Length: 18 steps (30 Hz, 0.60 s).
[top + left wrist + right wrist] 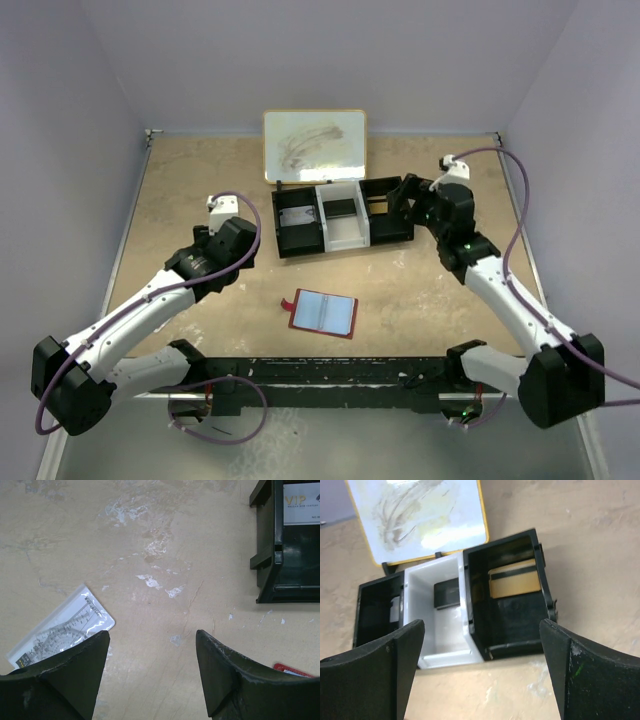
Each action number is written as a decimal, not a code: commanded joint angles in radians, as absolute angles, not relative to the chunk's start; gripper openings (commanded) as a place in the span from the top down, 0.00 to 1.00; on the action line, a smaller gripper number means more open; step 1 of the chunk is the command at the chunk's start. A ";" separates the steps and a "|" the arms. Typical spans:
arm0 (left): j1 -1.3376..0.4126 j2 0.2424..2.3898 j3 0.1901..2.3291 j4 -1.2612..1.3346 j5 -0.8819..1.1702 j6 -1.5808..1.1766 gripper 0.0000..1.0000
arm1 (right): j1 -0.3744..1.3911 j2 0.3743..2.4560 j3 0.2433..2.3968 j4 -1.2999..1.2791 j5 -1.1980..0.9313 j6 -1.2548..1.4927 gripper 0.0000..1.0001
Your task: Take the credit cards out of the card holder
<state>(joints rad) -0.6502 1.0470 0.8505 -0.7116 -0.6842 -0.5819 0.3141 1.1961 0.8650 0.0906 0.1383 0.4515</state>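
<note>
right gripper point(481, 640): jaws spread wide, nothing between them, touching nothing. it hangs just in front of the black three-bay tray point(512, 647), facing the right bay. a tan card point(515, 580) shows inside that bay, and a dark card point(447, 594) sits in the white middle bay.

left gripper point(151, 642): parted, empty, above bare tabletop point(150, 540) (a clear packet printed with a protractor scale point(62, 627) lies by its left finger).

red card holder point(324, 313): lies open and flat on the tabletop, in front of the tray, pale sleeves up, apart from both grippers.

smeared whiteboard point(314, 145) stands behind the tray.
</note>
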 commanded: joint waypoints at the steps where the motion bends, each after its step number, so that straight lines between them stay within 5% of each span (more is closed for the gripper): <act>1: -0.649 1.033 0.848 -0.680 -0.690 -0.571 0.33 | 0.319 1.087 0.733 0.133 0.051 0.615 0.00; 5: -0.648 1.031 0.848 -0.681 -0.693 -0.572 0.33 | 0.331 1.061 0.637 0.219 -0.196 0.693 0.22; 7: -0.649 1.029 0.848 -0.683 -0.696 -0.573 0.33 | 0.366 1.069 0.575 0.296 -0.274 0.750 0.24; 18: -0.648 1.030 0.848 -0.684 -0.703 -0.577 0.33 | 0.879 1.103 0.543 0.027 0.238 1.058 0.34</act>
